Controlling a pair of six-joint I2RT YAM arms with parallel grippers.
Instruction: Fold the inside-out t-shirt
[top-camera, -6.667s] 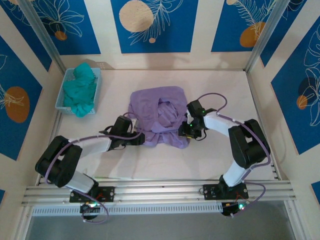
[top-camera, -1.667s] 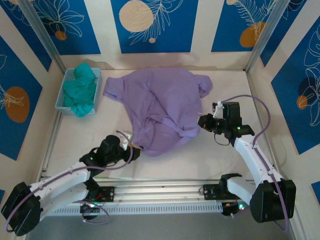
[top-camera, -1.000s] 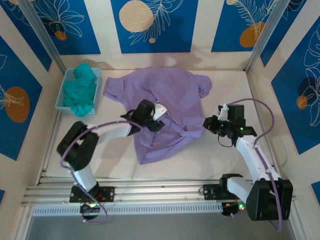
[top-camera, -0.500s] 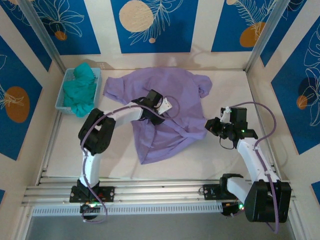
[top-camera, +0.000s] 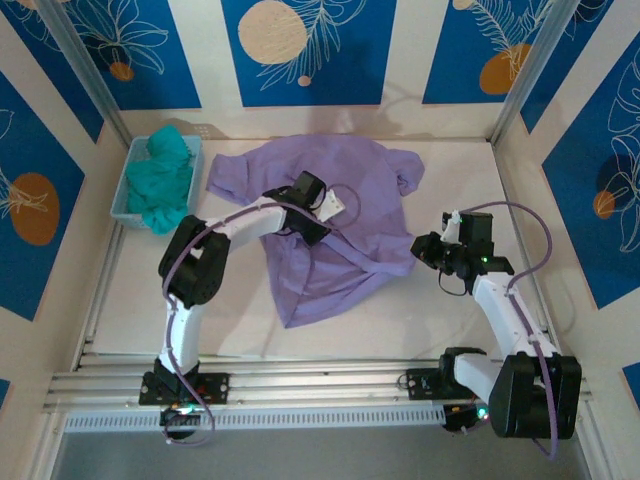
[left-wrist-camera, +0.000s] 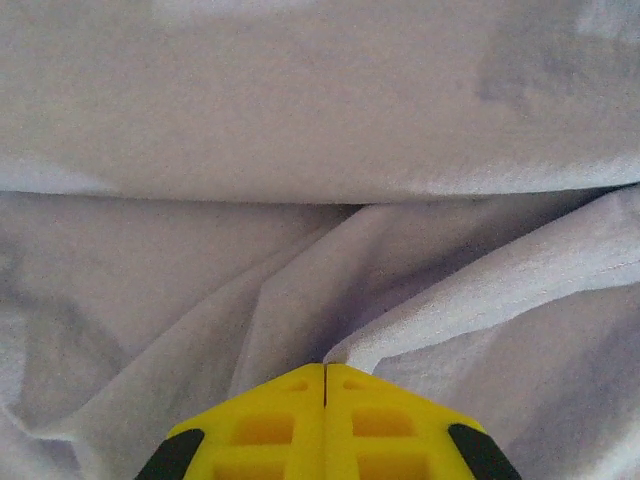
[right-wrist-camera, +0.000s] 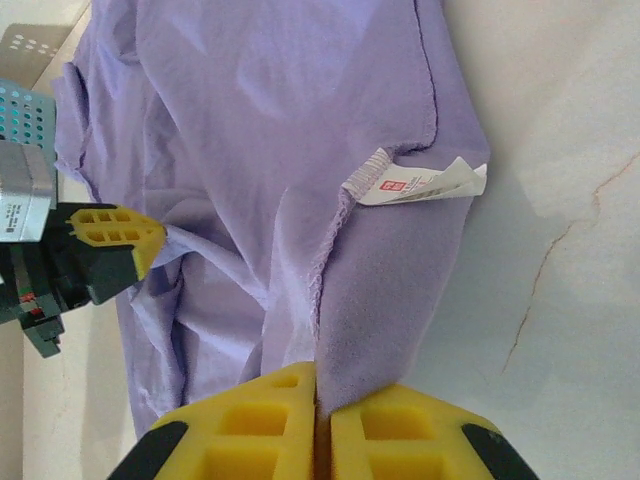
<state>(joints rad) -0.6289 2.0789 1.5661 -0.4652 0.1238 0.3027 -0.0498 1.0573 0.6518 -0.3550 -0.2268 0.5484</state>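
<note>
I am looking at my two arms. The left arm (top-camera: 215, 232) and the right arm (top-camera: 505, 312) are both built of white shells between black joint housings. A thin lavender cable (top-camera: 537, 227) loops along each arm. A small green light (top-camera: 484, 262) glows near the right wrist. The left gripper (left-wrist-camera: 325, 372) has bright yellow plastic fingers moulded with rectangular pockets and black corner pieces. The right gripper (right-wrist-camera: 322, 382) looks the same. The left gripper's body is grey and black.

Lavender inside-out t-shirt (top-camera: 330, 215), rumpled, spread mid-table, care label exposed
</note>
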